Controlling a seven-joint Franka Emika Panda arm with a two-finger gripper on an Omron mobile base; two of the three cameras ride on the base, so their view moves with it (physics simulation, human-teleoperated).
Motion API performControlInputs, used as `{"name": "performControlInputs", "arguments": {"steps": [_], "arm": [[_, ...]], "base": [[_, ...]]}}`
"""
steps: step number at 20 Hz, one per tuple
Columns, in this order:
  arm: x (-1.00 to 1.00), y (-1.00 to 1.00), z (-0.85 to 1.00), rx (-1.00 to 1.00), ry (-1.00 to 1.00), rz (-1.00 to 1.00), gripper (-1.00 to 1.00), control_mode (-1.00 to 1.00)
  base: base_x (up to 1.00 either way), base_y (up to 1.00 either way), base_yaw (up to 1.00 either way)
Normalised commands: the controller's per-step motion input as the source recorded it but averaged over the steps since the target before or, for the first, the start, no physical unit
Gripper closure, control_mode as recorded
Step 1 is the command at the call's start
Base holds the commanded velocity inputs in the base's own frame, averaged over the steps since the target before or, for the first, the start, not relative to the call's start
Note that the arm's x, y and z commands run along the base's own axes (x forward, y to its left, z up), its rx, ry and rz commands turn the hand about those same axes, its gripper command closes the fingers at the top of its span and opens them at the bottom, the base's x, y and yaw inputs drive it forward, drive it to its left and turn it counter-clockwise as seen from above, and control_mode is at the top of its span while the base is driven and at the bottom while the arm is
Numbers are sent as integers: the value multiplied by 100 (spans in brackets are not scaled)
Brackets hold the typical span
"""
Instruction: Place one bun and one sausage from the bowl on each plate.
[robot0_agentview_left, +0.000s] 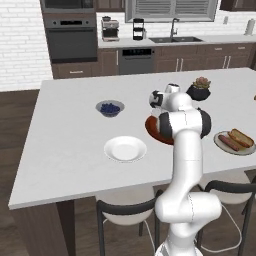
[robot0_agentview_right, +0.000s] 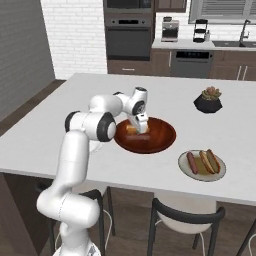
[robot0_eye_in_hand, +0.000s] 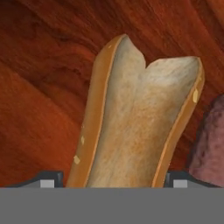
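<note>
Gripper (robot0_agentview_right: 139, 125): lowered into the bowl, fingers (robot0_eye_in_hand: 48, 178) seen one at each side of a bun, just beside its crust; whether the bun is pinched cannot be told.
Bun (robot0_eye_in_hand: 140, 127): split side up, pale inside with golden crust, lying on the bowl floor between the finger tips.
Sausage (robot0_eye_in_hand: 210, 140): dark reddish piece seen just beside the bun at the right edge of the hand view.
Bowl (robot0_agentview_right: 160, 137): wide red-brown wooden dish on the white counter (robot0_agentview_left: 65, 140), partly hidden by the arm in the left base view.
Filled plate (robot0_agentview_right: 186, 167): right of the bowl, already loaded with a second bun (robot0_agentview_right: 201, 163) and a sausage.
White plate (robot0_agentview_left: 125, 149): set on the bowl's other side, near the counter's front edge.
Berry bowl (robot0_agentview_left: 110, 108): small, behind the white plate.
Potted plant (robot0_agentview_right: 208, 100): dark pot, behind the filled plate.
</note>
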Motion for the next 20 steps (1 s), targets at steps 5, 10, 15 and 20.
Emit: {"name": "performControlInputs", "arguments": {"steps": [5,10,15,20], "arm": [[-83,19,49,0,-1,5,100,-100],[-98,47,53,0,-2,10,100,-100],[-84,67,29,0,-3,23,100,-100],[-59,57,11,0,-2,29,100,-100]], "base": [[0,0,0],[0,0,0],[0,0,0],[0,0,0]]}}
